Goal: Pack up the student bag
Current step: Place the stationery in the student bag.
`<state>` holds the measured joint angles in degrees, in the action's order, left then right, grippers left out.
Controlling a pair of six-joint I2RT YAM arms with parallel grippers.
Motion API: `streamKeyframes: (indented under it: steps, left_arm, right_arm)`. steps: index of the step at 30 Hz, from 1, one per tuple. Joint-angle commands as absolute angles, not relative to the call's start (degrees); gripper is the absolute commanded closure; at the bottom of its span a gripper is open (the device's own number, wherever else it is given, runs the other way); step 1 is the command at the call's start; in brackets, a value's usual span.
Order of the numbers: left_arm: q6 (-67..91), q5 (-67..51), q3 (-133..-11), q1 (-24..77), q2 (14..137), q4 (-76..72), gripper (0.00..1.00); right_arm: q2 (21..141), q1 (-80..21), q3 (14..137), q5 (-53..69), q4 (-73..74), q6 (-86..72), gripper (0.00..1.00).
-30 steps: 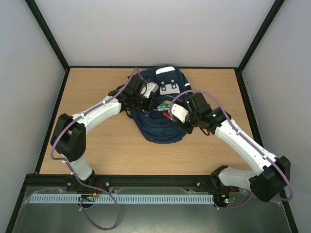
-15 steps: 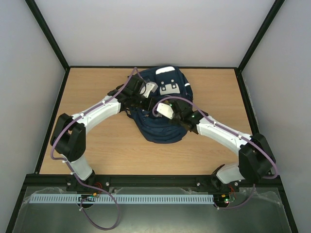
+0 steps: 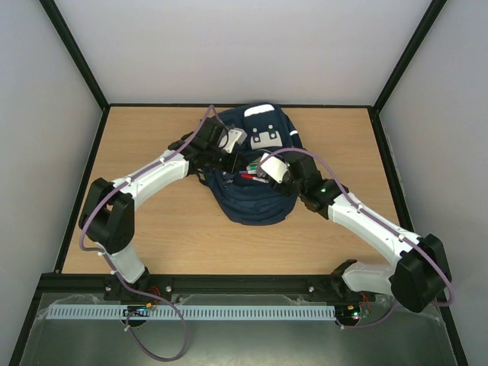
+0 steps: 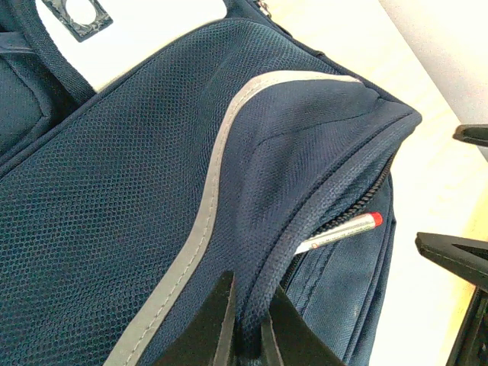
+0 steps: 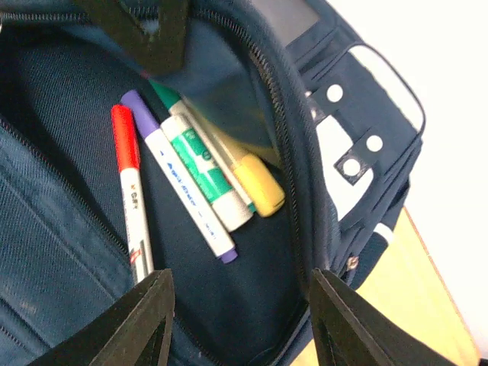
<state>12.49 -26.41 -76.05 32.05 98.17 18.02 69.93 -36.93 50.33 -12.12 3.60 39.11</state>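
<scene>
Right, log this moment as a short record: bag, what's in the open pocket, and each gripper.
bag: student bag lying on the table, pocket unzipped
pocket contents: red marker, purple marker, green marker, yellow-capped pen, side by side
left gripper: shut on the zip edge of the bag's pocket, holding it up
right gripper: open, empty, above the open pocket

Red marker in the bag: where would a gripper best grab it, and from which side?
Probably the lower white barrel of the red marker, from above through the bag's open zip: it lies flat, and there the gap to the purple marker is widest.
</scene>
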Motion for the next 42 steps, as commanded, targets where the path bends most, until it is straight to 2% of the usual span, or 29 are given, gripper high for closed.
streamKeyframes:
  steps: [1, 13, 16, 20, 25, 30, 35, 42]
  left_arm:
    - [13.7, -26.8, -78.2, 31.3, 97.3, 16.3, 0.93]
    - [13.5, -26.3, -78.2, 31.2, 96.4, 16.4, 0.93]
    - [13.7, -26.5, -78.2, 31.3, 96.2, 16.4, 0.93]
    - [13.8, -26.8, -78.3, 31.3, 95.9, 16.3, 0.93]
    - [13.8, -26.9, -78.1, 31.3, 95.7, 16.3, 0.93]
    - [13.9, -26.7, -78.1, 31.3, 95.4, 16.2, 0.93]
    - [13.9, -26.6, -78.1, 31.3, 95.4, 16.3, 0.93]
    - [14.1, -25.4, -78.1, 31.3, 95.6, 16.3, 0.93]
  right_arm:
    - [69.7, -35.3, 48.6, -4.2, 9.2, 35.6, 0.50]
    - [74.9, -33.4, 49.0, -2.0, 12.1, 34.8, 0.54]
    - [77.5, -33.4, 49.7, -5.5, 10.7, 33.9, 0.54]
    - [81.5, -33.5, 51.9, -12.6, 6.8, 32.1, 0.63]
    - [83.3, -33.6, 53.0, -24.1, -3.8, 30.4, 0.65]
    - [81.8, -34.0, 52.4, -25.4, -6.9, 29.4, 0.53]
    - [79.5, -34.0, 50.5, -22.3, -4.8, 27.7, 0.51]
    - [71.8, -33.8, 47.3, -10.0, 0.9, 27.0, 0.46]
